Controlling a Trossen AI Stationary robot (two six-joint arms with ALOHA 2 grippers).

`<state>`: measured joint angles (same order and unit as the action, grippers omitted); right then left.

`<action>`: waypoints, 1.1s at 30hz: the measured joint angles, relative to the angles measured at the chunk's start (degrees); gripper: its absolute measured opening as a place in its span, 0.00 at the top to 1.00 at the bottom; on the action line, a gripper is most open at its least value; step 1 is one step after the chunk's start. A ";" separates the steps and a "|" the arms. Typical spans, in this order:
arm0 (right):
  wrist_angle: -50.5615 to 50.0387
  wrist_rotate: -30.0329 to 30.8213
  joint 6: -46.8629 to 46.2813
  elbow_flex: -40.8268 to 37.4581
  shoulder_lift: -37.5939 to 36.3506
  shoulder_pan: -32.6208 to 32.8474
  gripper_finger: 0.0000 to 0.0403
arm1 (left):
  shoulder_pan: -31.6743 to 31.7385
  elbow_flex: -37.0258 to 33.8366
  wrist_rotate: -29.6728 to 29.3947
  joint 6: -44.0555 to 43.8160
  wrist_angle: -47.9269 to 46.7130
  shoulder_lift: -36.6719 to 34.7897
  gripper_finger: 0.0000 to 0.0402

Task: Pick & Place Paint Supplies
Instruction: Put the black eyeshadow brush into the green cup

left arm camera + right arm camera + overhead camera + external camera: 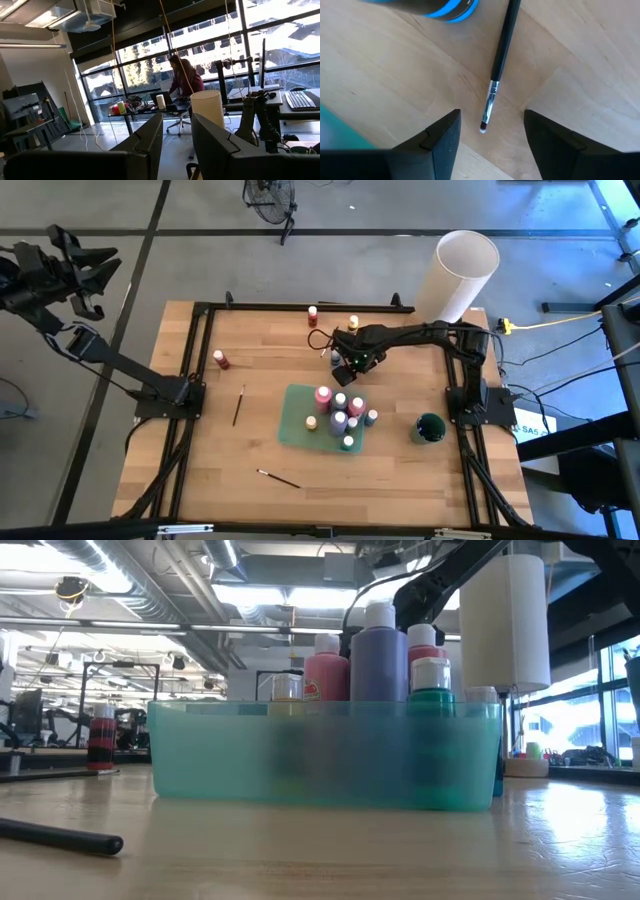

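Hovering my right gripper (490,135), fingers apart and empty, over a thin black-handled brush (499,65); roughly 7 bottles fill the teal plastic tray (296,420), 3 remain around 12 o'clock.

I log: teal tray (300,420); pink bottle (323,395), purple bottle (339,421); black-handled brush (501,52); pale wood table (250,470).

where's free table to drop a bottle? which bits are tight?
Free: bare wood along the near edge around the loose dark brush, and between the red bottle and the teal tray. Crowded: the tray's right half, packed with bottles, and just behind it, where the right gripper hovers.
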<state>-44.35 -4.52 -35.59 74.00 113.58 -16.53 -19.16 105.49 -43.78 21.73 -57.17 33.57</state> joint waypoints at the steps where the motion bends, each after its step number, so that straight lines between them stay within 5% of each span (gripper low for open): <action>1: -0.03 0.02 0.00 0.01 0.02 -0.03 0.45 | 0.00 0.00 -0.01 -0.01 0.00 0.04 0.76; 33: -2.00 -0.43 -0.15 0.15 1.09 -0.73 0.65 | 0.00 0.00 -0.01 0.01 0.44 0.10 0.76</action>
<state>-46.34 -4.95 -35.75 74.15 114.67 -17.26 -19.16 105.49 -43.79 21.74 -56.73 33.67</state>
